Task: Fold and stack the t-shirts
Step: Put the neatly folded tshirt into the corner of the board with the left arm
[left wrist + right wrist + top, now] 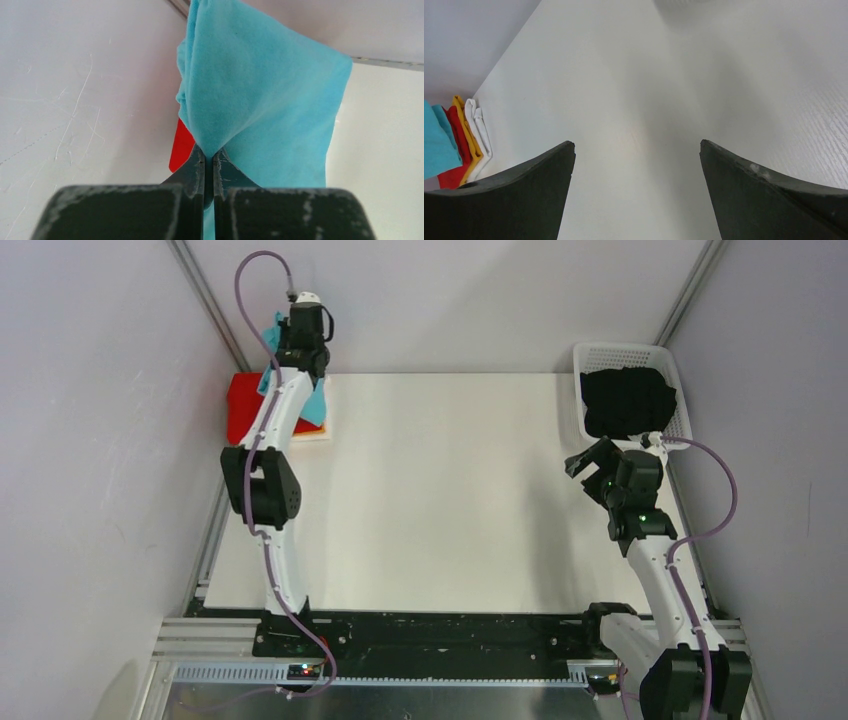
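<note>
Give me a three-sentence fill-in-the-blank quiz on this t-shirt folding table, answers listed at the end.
The black t-shirt lies inside the white ____.
The right gripper holds nothing; its jaws are ____, not shut.
The left gripper pinches the turquoise t-shirt over a folded stack whose top layer is ____.
Missing: basket, open, red.

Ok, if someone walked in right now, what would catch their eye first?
The turquoise t-shirt pinched in the left gripper at the far-left corner, by a red, orange and white stack. Then the black t-shirt heaped in the basket at far right, the open, empty right gripper beside it.
</note>
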You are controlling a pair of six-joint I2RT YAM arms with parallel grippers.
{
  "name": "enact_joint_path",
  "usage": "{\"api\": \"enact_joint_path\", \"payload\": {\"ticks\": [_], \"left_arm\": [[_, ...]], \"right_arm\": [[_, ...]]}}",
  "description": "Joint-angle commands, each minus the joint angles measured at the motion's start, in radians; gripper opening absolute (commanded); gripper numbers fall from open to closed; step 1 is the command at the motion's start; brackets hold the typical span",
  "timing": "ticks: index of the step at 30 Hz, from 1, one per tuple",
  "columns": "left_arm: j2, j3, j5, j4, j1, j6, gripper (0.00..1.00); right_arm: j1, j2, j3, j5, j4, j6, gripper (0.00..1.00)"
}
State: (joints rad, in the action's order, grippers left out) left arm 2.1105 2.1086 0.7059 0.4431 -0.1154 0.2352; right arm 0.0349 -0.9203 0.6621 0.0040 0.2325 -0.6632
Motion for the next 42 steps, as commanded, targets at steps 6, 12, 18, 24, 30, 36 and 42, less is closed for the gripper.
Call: {"api": "enact_joint_path", "payload": {"ticks": [6, 12, 18, 24, 30, 36, 42], "left_arm": [[0.016, -0.018, -0.090, -0.040, 0.108, -0.003, 0.00], [0.064, -0.012, -0.122, -0.042, 0.164, -0.044, 0.00], [0.114, 0.010, -0.183, -0.041, 0.211, -0.097, 0.00], [0.162, 0.029, -0.204, -0.041, 0.240, -0.115, 0.17], [0.198, 0.052, -0.214, -0.040, 0.251, -0.128, 0.40], [0.166, 0.043, -0.149, -0.038, 0.247, -0.138, 0.99], [-0.057, -0.107, -0.249, -0.040, 0.224, -0.255, 1.00]], "right_arm": [[0.003, -0.004, 0.000, 0.045, -0.034, -0.016, 0.99], [0.003, 0.001, 0.001, 0.045, -0.033, -0.020, 0.99], [0.002, -0.001, 0.001, 0.041, -0.036, -0.024, 0.99], [-0.001, -0.003, 0.000, 0.047, -0.042, -0.025, 0.99], [-0.011, -0.002, 0.002, 0.061, -0.046, -0.019, 1.00], [-0.014, 0.012, 0.005, 0.060, -0.040, -0.014, 0.99], [-0.018, 0.049, 0.026, 0.033, 0.030, 0.007, 0.99]]}}
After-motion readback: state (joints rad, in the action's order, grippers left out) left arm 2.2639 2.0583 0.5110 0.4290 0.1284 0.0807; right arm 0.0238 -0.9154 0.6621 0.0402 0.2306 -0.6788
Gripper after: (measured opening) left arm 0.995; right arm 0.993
